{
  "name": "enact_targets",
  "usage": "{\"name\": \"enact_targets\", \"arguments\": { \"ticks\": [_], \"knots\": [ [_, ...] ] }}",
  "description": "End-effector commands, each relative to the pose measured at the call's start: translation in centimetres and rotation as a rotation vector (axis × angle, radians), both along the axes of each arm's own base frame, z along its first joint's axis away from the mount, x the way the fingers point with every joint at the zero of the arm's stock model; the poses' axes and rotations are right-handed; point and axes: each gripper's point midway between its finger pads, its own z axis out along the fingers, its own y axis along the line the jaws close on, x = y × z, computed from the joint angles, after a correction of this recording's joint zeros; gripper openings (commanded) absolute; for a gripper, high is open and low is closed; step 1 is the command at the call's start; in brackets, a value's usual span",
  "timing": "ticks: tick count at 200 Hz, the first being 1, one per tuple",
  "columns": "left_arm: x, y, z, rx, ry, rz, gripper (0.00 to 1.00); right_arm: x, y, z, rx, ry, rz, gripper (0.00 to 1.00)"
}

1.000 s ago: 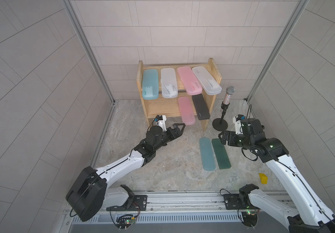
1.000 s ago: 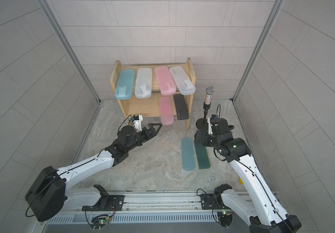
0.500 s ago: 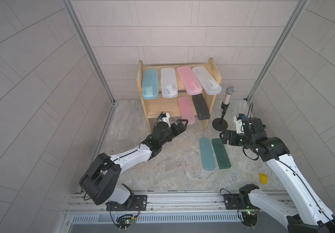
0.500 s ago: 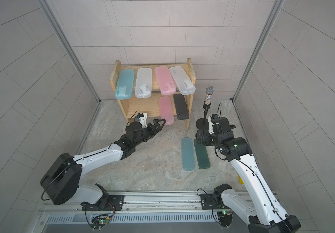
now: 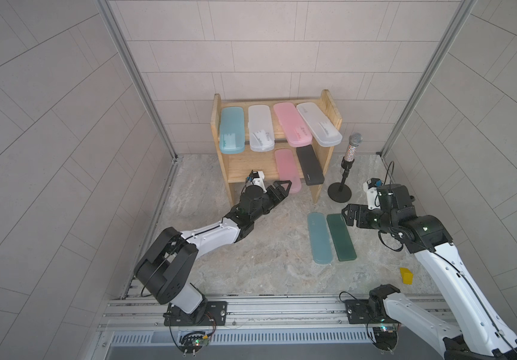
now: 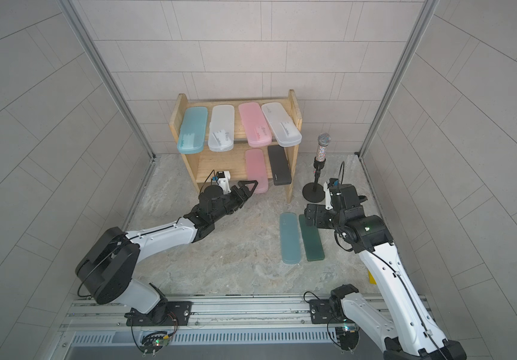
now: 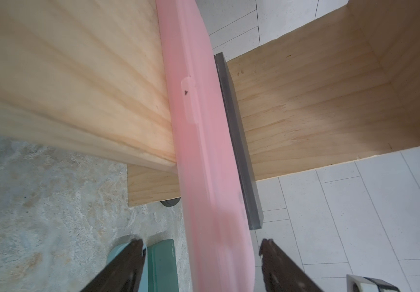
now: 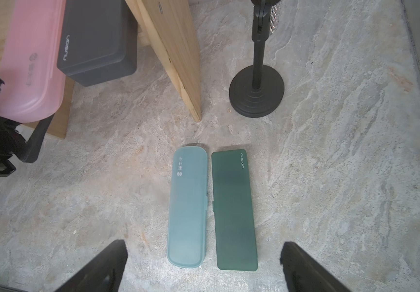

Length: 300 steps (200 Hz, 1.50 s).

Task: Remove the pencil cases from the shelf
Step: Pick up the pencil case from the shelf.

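- Where the right arm reaches in from the lower right of both top views, we find the right gripper [image 5: 347,215] with its jaws spread wide and nothing between them, just beside the upper end of the dark green pencil case [image 5: 341,237].
- That case lies flat on the stone floor [image 5: 266,255] right of centre. It is side by side with a light blue pencil case [image 5: 319,238] and just apart from it, both off the shelf.
- At mid-frame the left gripper [image 5: 285,190] straddles the overhanging end of the lower pink pencil case [image 5: 286,168]. In the left wrist view we see one finger [image 7: 277,265] just beside the case and a gap on the other side, so the jaws are apart and not clamped.
- A black pencil case [image 5: 310,170] sits just beside the pink one on the lower tier and also pokes past the front edge.
- A glittery microphone [image 5: 353,146] stands on its black stand, right of the pine shelf [image 5: 329,107].
- Across the upper tier, left to right in the frame, we count an upper light blue case [image 5: 231,131], a frosted white case [image 5: 260,129], an upper pink case [image 5: 291,124] and a second frosted white case [image 5: 319,124]. The last two lie slanted.
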Motion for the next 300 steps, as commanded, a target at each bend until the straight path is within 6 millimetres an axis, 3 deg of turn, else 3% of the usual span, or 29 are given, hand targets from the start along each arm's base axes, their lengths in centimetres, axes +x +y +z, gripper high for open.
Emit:
{"name": "enact_targets", "arguments": {
  "ticks": [1, 50, 91, 120, 169, 194, 225, 255, 259, 300],
  "knots": [
    [0.5, -0.4, 2.1, -0.034, -0.048, 0.001, 0.66, -0.5, -0.6, 0.1, -0.029, 0.003, -0.008, 1.00],
    [0.3, 0.0, 2.2, -0.024, -0.059, 0.009, 0.29, -0.4, -0.7, 0.3, -0.032, -0.007, -0.006, 1.00],
    [0.0, 0.8, 2.0, -0.014, -0.065, 0.034, 0.17, -0.5, -0.5, 1.1, -0.025, -0.027, 0.006, 1.00],
    [-1.1, 2.5, 1.7, 0.065, -0.099, 0.061, 0.10, -0.4, 0.8, 2.4, 0.047, -0.058, 0.050, 1.00],
    [-6.2, 6.8, 1.1, 0.239, -0.284, 0.053, 0.07, -0.6, 5.9, 4.6, 0.350, -0.171, 0.144, 1.00],
    [-9.2, 8.4, 0.7, 0.279, -0.364, 0.020, 0.00, -0.7, 8.6, 5.5, 0.410, -0.204, 0.201, 1.00],
    [-12.2, 10.2, 1.6, 0.305, -0.487, 0.004, 0.00, -0.6, 12.9, 6.0, 0.397, -0.228, 0.287, 1.00],
    [-13.9, 11.1, 3.5, 0.289, -0.550, 0.002, 0.00, 0.0, 17.0, 6.6, 0.374, -0.241, 0.354, 1.00],
    [-14.2, 11.2, 2.5, 0.295, -0.535, -0.007, 0.00, 0.1, 17.4, 6.8, 0.378, -0.248, 0.356, 1.00],
    [-15.5, 11.9, 2.0, 0.239, -0.535, -0.011, 0.00, 1.9, 21.5, 8.5, 0.399, -0.306, 0.363, 1.00]
  ]
}}
